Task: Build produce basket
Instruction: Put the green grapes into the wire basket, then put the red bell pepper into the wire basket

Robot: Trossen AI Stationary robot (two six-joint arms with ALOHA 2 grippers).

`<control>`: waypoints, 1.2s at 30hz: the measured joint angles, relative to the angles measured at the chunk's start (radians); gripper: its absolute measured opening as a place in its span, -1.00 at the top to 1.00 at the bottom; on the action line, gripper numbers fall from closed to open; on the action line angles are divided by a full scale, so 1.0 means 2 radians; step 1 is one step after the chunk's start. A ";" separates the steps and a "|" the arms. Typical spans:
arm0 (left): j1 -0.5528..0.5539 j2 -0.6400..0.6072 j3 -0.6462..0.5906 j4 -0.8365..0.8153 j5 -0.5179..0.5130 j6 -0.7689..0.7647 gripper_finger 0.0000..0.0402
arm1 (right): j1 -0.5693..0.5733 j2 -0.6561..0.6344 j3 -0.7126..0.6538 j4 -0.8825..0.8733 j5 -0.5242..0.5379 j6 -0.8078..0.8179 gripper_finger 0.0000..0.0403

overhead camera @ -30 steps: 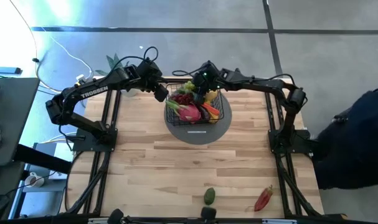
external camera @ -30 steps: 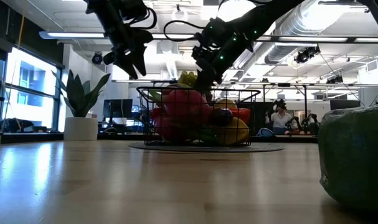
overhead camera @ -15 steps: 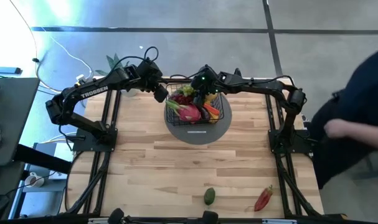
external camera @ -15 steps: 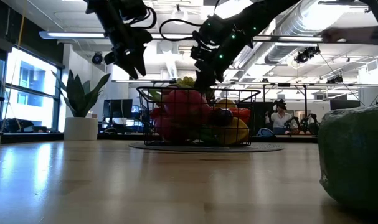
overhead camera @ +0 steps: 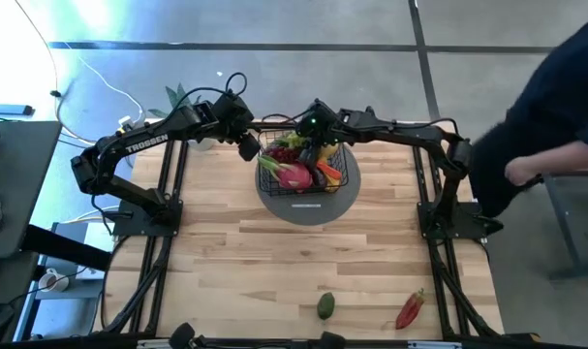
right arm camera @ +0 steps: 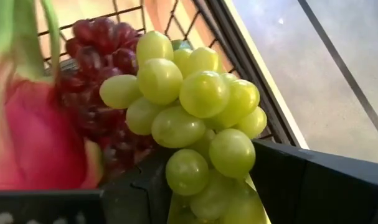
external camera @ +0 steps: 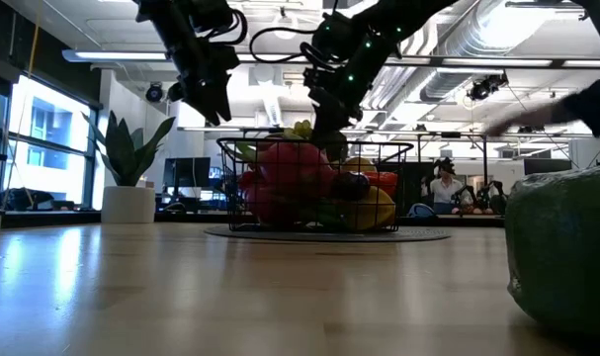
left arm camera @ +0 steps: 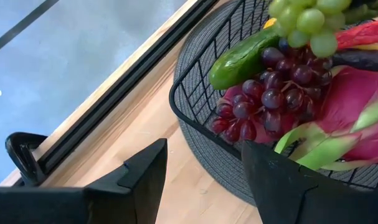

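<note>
The black wire basket sits on a round grey mat at the far middle of the wooden desk. It is heaped with produce: a pink dragon fruit toward its near side, purple grapes and a green cucumber toward its left far corner, and a bunch of green grapes on top at the far edge. The cucumber lies along the basket's far left rim, resting on the purple grapes. The dragon fruit's green scales reach toward the basket's left wall.

The right gripper hangs over the far side of the basket, its jaws partly apart with the green grapes between them; whether they clamp the bunch cannot be told. The left gripper hovers just outside the basket's left far corner, jaws apart and holding nothing, with the mat's edge and the desk's far rim below it.

A potted green plant stands at the far left of the desk, behind the left arm. Near the desk's front edge, well apart from the basket, lie an avocado and a red chilli to its right. A person in dark clothing stands beyond the desk's right side.
</note>
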 joint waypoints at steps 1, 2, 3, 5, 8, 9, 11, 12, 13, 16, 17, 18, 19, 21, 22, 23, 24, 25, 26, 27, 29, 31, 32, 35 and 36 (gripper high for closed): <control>0.000 0.000 0.000 0.000 0.000 0.004 0.03 | 0.002 0.000 0.000 -0.002 0.005 0.001 0.15; 0.000 0.000 0.000 0.000 0.000 0.005 0.03 | 0.003 0.000 0.000 -0.005 0.010 0.005 0.15; 0.000 0.000 0.000 0.000 0.000 0.008 0.03 | 0.004 0.000 0.000 -0.007 0.011 0.013 0.14; 0.000 0.000 0.000 0.000 0.000 0.010 0.03 | 0.003 0.000 0.004 -0.014 0.007 0.027 0.14; 0.000 0.000 0.000 0.000 0.000 0.017 0.03 | 0.000 0.000 0.005 -0.018 -0.017 0.046 0.08; 0.000 0.000 0.000 0.000 0.000 0.018 0.03 | -0.001 0.000 0.005 -0.021 -0.024 0.054 0.04; 0.000 0.000 0.000 0.000 0.000 0.018 0.03 | -0.003 0.000 0.005 -0.025 -0.032 0.064 -0.05; 0.000 0.000 0.000 0.000 0.000 0.018 0.03 | -0.004 0.000 0.005 -0.024 -0.033 0.066 -0.10; 0.000 0.000 0.000 0.000 0.000 0.018 0.03 | -0.005 0.000 0.005 -0.025 -0.033 0.066 -0.16; 0.000 0.000 0.000 0.000 0.000 0.018 0.03 | -0.005 0.000 0.016 -0.031 -0.024 0.067 -0.28; 0.000 0.000 0.000 0.000 0.000 0.018 0.03 | -0.005 0.000 0.022 -0.032 -0.024 0.067 -0.31; 0.000 0.000 0.000 0.000 0.000 0.018 0.03 | -0.005 0.000 0.027 -0.032 -0.023 0.067 -0.33; 0.000 0.000 0.000 0.000 0.000 0.018 0.03 | -0.005 0.000 0.033 -0.035 -0.022 0.067 -0.34; 0.000 0.000 0.000 0.000 0.000 0.018 0.03 | -0.005 0.000 0.047 -0.053 -0.023 0.074 -0.34; 0.000 0.000 0.000 0.000 0.000 0.018 0.03 | -0.005 0.000 0.053 -0.060 -0.023 0.081 -0.34; 0.000 0.000 0.000 0.000 0.000 0.018 0.03 | -0.005 0.000 0.057 -0.067 -0.023 0.089 -0.34; 0.000 0.000 0.000 0.000 0.000 0.018 0.03 | -0.004 0.000 0.062 -0.076 -0.023 0.094 -0.34; 0.000 0.000 0.000 0.000 0.000 0.018 0.03 | -0.004 0.000 0.065 -0.085 -0.023 0.101 -0.34; 0.000 0.000 0.000 0.000 0.000 0.018 0.03 | -0.004 0.000 0.068 -0.094 -0.023 0.106 -0.34; 0.000 0.000 0.000 0.000 0.000 0.018 0.03 | -0.003 0.000 0.071 -0.102 -0.023 0.115 -0.35; -0.002 0.000 0.000 0.000 0.003 0.018 0.03 | -0.001 0.000 0.079 -0.120 -0.023 0.135 -0.35; -0.004 0.000 0.000 0.000 0.009 0.018 0.03 | 0.003 0.000 0.088 -0.145 -0.021 0.162 -0.35; -0.006 0.000 0.000 0.000 0.014 0.018 0.03 | 0.006 0.000 0.092 -0.156 -0.021 0.173 -0.35; -0.013 0.000 0.000 0.000 0.027 0.032 0.03 | 0.018 0.000 0.104 -0.174 -0.021 0.196 -0.35; -0.016 0.000 0.000 0.000 0.028 0.037 0.03 | 0.022 0.000 0.107 -0.178 -0.021 0.202 -0.35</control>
